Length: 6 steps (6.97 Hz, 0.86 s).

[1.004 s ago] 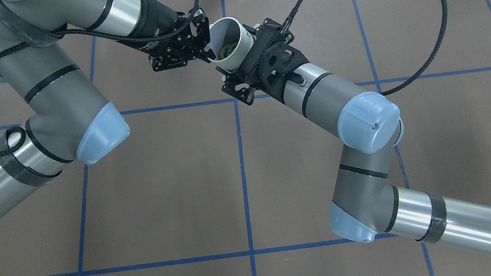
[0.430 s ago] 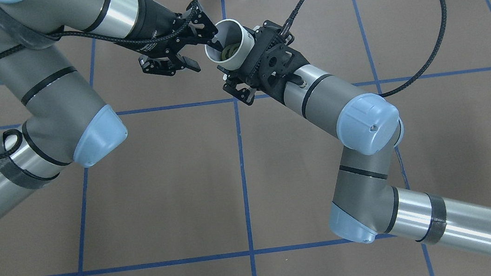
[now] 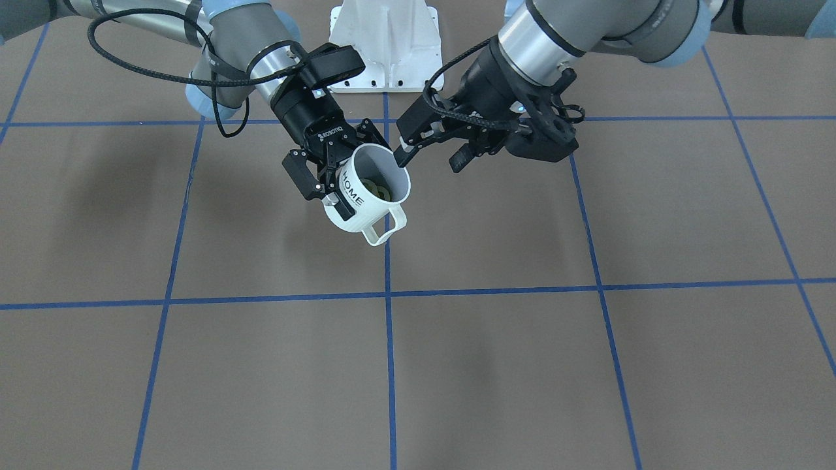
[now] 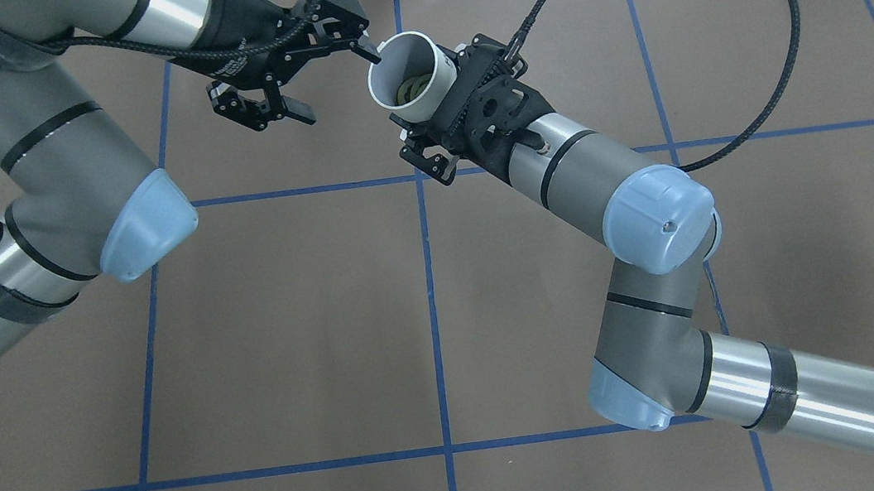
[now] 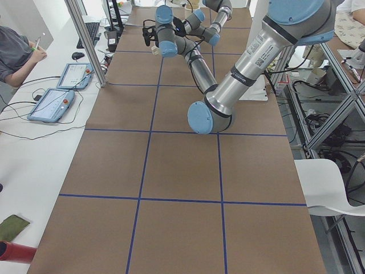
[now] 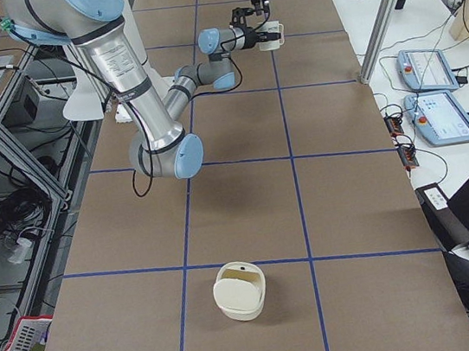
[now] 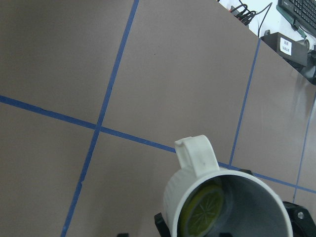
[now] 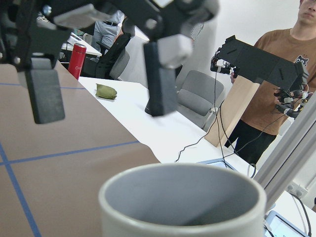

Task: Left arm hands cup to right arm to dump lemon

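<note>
Counter [image 3: 522,359]: brown, blue tape grid.
Right claw [image 3: 324,185]: clamped on cup [image 3: 356,210], held tilted in air above counter.
Left claw [image 3: 429,156]: spread wide, empty, just beside cup rim.
Handover looks done; dump not yet done.
Lemon [image 7: 202,215] slice inside cup.

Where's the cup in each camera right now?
Front-facing: cup upper middle, in right tool.
Overhead: cup top centre.
Left side: too small to tell.
Right side: cup top centre.
Left wrist: cup bottom right.
Right wrist: cup bottom edge.
Shared landmark: middle blue tape line, passing by the cup.
</note>
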Tool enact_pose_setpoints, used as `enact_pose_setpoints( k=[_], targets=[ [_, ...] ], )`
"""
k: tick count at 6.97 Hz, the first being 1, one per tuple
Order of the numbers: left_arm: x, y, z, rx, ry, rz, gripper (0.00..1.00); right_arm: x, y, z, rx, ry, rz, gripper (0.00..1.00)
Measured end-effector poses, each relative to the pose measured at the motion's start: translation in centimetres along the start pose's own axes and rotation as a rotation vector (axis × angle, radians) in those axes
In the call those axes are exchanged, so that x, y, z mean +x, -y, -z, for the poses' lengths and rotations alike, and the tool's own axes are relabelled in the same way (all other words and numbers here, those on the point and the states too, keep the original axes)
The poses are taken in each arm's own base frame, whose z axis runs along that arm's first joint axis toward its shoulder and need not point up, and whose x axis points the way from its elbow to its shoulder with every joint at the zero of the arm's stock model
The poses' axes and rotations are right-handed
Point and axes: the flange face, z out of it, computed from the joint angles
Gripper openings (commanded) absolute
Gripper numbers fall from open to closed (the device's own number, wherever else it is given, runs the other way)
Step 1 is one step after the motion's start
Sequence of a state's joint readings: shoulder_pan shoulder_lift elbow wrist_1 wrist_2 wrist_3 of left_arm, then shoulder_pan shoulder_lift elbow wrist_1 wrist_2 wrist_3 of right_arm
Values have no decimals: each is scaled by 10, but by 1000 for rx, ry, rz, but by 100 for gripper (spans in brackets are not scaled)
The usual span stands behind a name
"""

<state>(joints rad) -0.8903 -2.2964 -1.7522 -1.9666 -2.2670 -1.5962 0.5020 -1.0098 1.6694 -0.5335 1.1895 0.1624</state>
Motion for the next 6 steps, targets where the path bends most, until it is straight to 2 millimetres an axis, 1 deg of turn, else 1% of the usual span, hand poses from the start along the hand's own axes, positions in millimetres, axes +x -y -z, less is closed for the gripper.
enact_pose_setpoints(
  k=[1,2,4,5,6],
  targets=[
    [-24,20,16,8,19,-26,100,10,-3,-1,-5,-19,-60,30],
    [-59,37,29,23,48,-69,100,26,-12,-1,-19,-47,-143,30],
    [-151,64,58,58,135,-188,100,77,-40,4,-50,-131,-253,31],
    [-193,73,69,64,181,-251,100,105,-49,9,-68,-165,-296,31],
    [-230,83,81,63,231,-319,100,136,-55,17,-114,-179,-307,31]
  ],
)
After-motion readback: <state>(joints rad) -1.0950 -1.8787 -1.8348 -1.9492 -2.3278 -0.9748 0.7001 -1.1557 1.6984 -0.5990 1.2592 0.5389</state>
